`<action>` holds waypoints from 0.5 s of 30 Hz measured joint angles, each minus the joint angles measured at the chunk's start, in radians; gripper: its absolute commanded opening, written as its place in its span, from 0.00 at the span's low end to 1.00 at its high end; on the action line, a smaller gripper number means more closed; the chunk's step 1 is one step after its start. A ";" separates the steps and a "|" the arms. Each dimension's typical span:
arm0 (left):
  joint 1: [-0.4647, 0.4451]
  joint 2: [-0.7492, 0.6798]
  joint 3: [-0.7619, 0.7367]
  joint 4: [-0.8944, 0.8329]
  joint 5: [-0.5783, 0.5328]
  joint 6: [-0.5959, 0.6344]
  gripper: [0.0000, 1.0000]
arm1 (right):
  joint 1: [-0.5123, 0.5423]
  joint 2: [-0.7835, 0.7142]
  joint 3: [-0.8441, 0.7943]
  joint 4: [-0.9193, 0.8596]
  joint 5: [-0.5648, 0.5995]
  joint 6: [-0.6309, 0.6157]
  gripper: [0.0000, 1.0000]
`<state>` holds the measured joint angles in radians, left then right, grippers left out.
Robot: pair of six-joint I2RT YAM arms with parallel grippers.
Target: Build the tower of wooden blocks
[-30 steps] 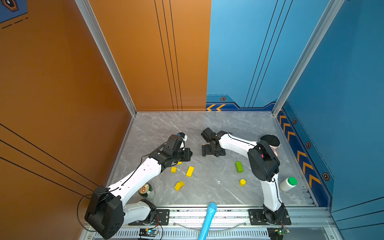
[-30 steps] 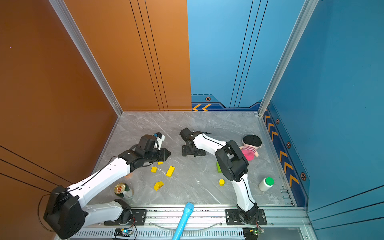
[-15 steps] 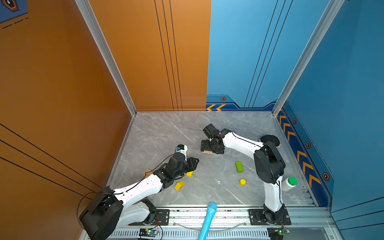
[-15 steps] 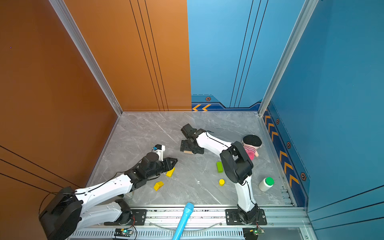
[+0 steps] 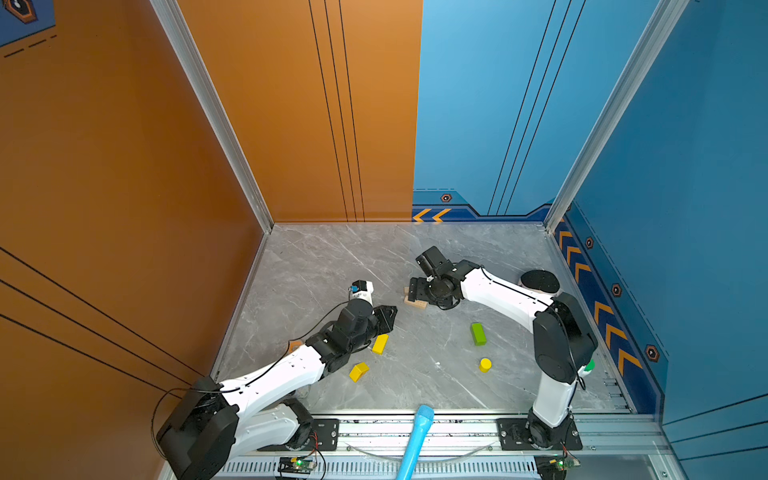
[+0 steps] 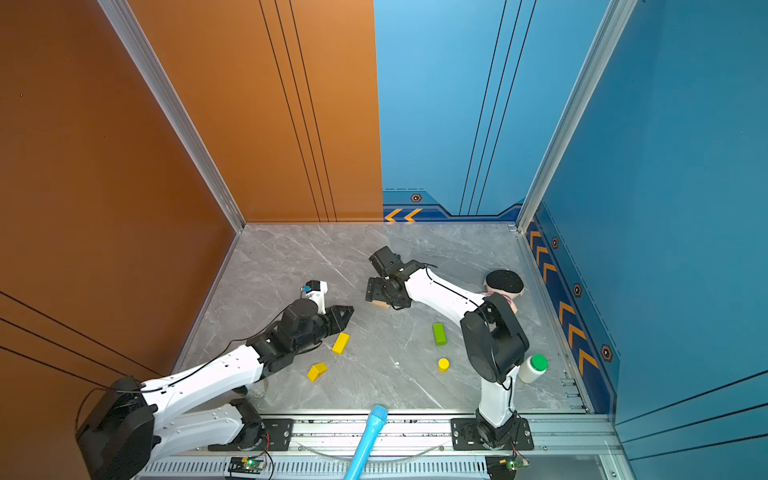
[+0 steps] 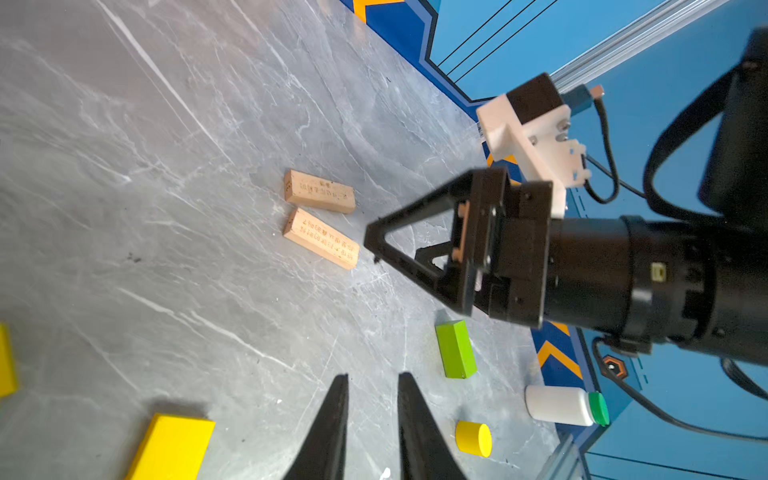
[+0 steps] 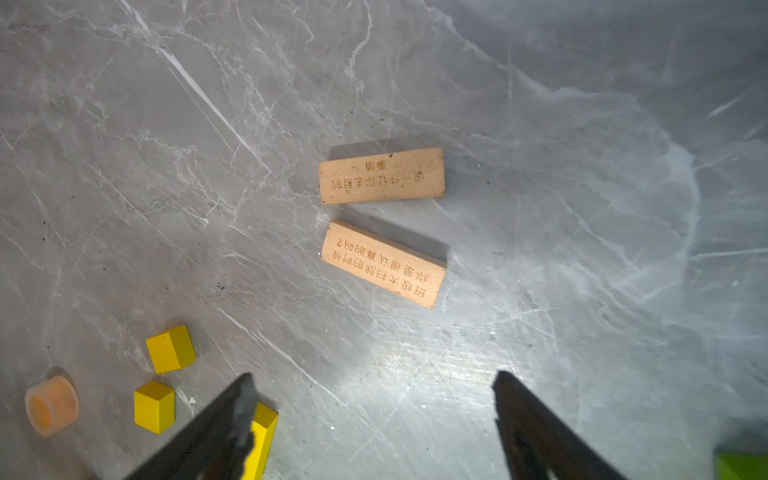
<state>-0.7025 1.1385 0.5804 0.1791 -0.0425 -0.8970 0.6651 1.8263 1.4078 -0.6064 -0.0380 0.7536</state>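
While tan planks (image 5: pixel 417 304) are half hidden from above, the right claw (image 5: pixel 417 291) is spread wide, the left claw (image 7: pixel 370 376) barely. Nothing is held.

The left arm (image 5: pixel 282 372) stretches low from its base, forearm running toward the middle and wrist about level. The left gripper (image 7: pixel 372 376) points to the right, jaws a narrow gap apart with nothing between them. The right arm (image 5: pixel 503 293) rises from its base, folds at a high elbow and reaches back toward the middle with the wrist angled downward; the right gripper (image 8: pixel 374 376) has jaws spread wide and empty, and in both top views the two grippers sit near each other, not touching.
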 measured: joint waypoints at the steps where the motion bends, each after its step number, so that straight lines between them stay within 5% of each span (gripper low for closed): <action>1: 0.017 0.002 0.030 -0.031 -0.002 0.020 0.21 | -0.001 -0.017 -0.019 0.006 -0.001 -0.002 0.40; 4: 0.079 0.027 0.103 -0.095 0.006 0.068 0.20 | -0.002 -0.041 -0.071 0.032 -0.014 -0.003 0.03; 5: 0.098 0.045 0.123 -0.109 0.014 0.081 0.19 | -0.002 -0.042 -0.084 0.042 -0.017 -0.002 0.00; 15: 0.194 0.331 0.333 -0.240 0.161 0.190 0.13 | 0.002 0.043 -0.129 0.134 -0.076 0.006 0.00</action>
<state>-0.5087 1.4696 0.9131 -0.0605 0.1181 -0.7067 0.6666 1.8694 1.2793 -0.4721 -0.1135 0.7601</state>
